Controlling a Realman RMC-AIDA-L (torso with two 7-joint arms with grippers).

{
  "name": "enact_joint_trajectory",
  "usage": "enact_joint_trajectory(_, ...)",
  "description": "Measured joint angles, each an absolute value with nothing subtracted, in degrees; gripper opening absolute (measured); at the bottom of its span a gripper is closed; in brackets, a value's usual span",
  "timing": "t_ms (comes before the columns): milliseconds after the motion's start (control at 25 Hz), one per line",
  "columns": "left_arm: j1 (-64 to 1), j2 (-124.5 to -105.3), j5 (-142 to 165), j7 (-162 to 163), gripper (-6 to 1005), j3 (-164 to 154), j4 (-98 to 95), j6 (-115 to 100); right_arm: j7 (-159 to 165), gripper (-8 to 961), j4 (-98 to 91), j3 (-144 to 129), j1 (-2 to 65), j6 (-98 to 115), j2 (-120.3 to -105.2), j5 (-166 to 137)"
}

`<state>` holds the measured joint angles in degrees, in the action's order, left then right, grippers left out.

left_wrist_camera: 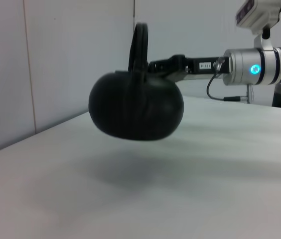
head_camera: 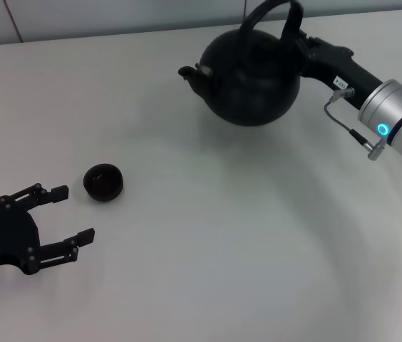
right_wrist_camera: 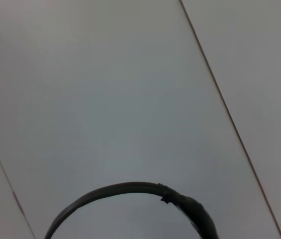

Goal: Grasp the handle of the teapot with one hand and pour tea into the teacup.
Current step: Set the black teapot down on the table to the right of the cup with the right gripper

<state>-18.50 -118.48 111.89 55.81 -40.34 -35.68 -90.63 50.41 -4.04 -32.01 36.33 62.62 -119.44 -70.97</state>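
Teapot (head_camera: 251,75) hangs aloft, right claw (head_camera: 297,44) apparently gripping handle (head_camera: 276,14); left claw (head_camera: 69,214) released.

Right arm raised and reaching inward, left arm parked low.

The right gripper (head_camera: 297,44) sits at the end of a silver wrist with a lit blue ring, its black body stretched level toward the far centre; its fingers are clamped on the handle (head_camera: 291,21). Well apart from that claw, on the near left, the left gripper (head_camera: 64,214) lies low, its two fingers (head_camera: 78,238) spread wide with nothing between them.
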Motion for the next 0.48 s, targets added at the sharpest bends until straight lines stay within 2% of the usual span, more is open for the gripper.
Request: enact_joint_trajectory(480, -18.2, -118.4, 111.9, 55.8, 840, -40.3, -35.7, -90.8, 50.2, 83, -3.5, -32.2, 36.4, 58.2, -119.5, -71.5)
